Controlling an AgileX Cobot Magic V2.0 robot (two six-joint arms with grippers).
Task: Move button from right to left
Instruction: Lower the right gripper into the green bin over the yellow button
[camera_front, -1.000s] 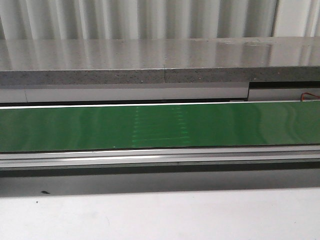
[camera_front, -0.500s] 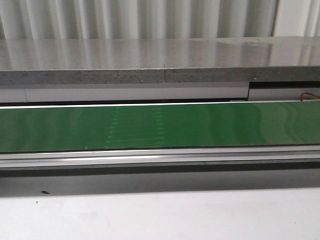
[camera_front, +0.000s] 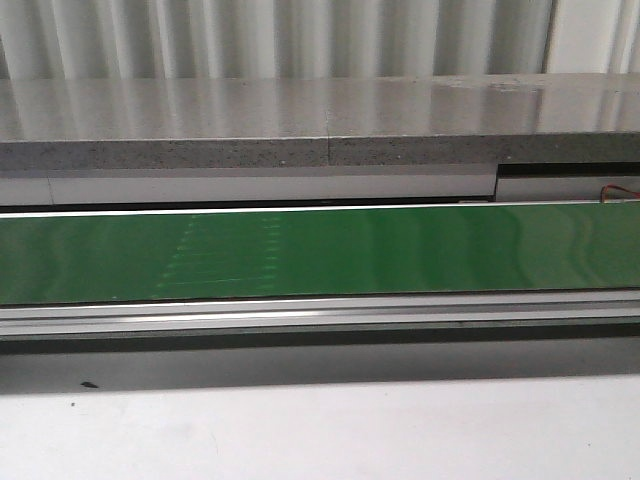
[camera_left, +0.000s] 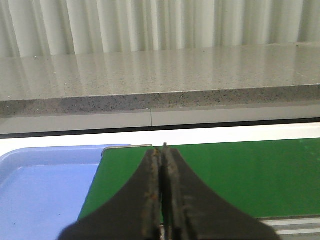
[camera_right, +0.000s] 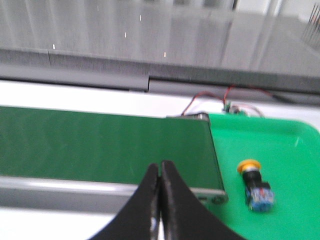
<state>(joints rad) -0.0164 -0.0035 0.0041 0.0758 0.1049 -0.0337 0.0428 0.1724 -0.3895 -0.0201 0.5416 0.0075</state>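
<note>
Green conveyor belt (camera_front: 320, 255) fills our front view; a light blue plastic tray (camera_left: 45, 190) and green plastic tray (camera_right: 280, 165) flank it. Our left gripper (camera_left: 161, 155) and right gripper (camera_right: 160, 172) are closed, empty. The yellow-capped, blue-bodied push button (camera_right: 255, 185) lies on its side in the green tray.

Three cameras, all facing forward across one long green conveyor belt (camera_front: 320, 255).
The front view looks level and close over a white tabletop (camera_front: 320, 430) at the belt's middle stretch, with the grey speckled stone ledge (camera_front: 320, 120) behind it; the left wrist view sits low behind its closed black left gripper (camera_left: 162, 150), facing the belt's left end beside a pale blue plastic tray (camera_left: 45, 190); the right wrist view looks down from behind the closed black right gripper (camera_right: 160, 167) at the belt's right end and a bright green plastic tray (camera_right: 280, 150); all three share the belt and ledge.
</note>
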